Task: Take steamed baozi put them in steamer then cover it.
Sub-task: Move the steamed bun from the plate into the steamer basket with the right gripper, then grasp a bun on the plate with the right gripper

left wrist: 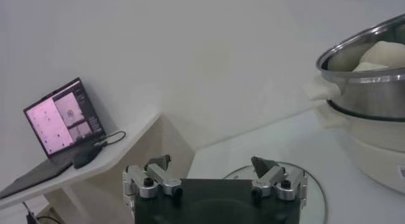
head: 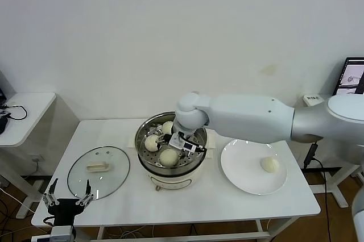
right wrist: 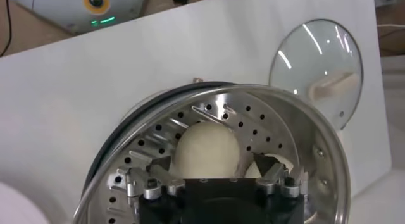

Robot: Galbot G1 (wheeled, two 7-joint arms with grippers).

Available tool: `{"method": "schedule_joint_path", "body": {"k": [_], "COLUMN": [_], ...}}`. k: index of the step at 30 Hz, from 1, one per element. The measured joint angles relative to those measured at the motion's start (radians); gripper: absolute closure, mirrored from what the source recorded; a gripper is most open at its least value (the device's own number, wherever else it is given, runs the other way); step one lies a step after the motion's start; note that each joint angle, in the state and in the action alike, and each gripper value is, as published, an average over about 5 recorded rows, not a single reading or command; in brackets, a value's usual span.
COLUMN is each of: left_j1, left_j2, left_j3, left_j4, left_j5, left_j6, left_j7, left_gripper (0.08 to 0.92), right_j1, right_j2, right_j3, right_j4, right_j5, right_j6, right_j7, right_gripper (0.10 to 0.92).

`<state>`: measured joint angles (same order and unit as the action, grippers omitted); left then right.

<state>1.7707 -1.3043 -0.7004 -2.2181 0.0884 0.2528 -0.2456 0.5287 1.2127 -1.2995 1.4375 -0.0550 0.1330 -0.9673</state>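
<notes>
Head view: centre frame, the shiny round steamer [head: 170,152] holds three smooth baozi [head: 168,157]; a fourth [head: 269,165] sits on the white plate [head: 245,175], right. The right claw [head: 183,141] hangs over the tray. The glass cover [head: 98,172] lies flat on the tabletop [head: 187,201], lower left, beside the left claw [head: 67,200] — fingers wide.

Left wrist view: a laptop [left wrist: 61,121], left.

Right wrist view: the right claw's fingers [right wrist: 273,173] stand wide astride one bun — perforated tray [right wrist: 215,118] beneath.

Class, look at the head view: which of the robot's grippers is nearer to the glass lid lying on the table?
Left. The left gripper sits at the table's front edge beside the lid; the right gripper is over the steamer, farther away.
</notes>
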Motion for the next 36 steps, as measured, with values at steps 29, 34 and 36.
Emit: {"method": "schedule_joint_path", "body": {"k": [29,34,36], "left_j1": [-0.037,-0.037,-0.035], "left_j2": [0.041,0.045,0.046], "left_j3": [0.031,0.032,0.031], "left_j4": [0.018,0.021,0.022], "left_j5": [0.001,0.002,0.003], "left_j6": [0.002,0.002,0.003], "left_j7": [0.01,0.012,0.013], "left_gripper": [0.177,0.177,0.177], "right_j1": [-0.14,-0.255,-0.305], "right_j2": [-0.559,-0.613,-0.624], "right_j3": [0.289,0.377,0.414], "right_j4": [0.071,0.029,0.008], "right_j5": [0.008,-0.036,-0.055], "right_j6": [-0.344,-0.346,-0.344], "right_j7": [-0.161,-0.168,-0.17], "right_gripper": [0.202,0.203,0.203]}}
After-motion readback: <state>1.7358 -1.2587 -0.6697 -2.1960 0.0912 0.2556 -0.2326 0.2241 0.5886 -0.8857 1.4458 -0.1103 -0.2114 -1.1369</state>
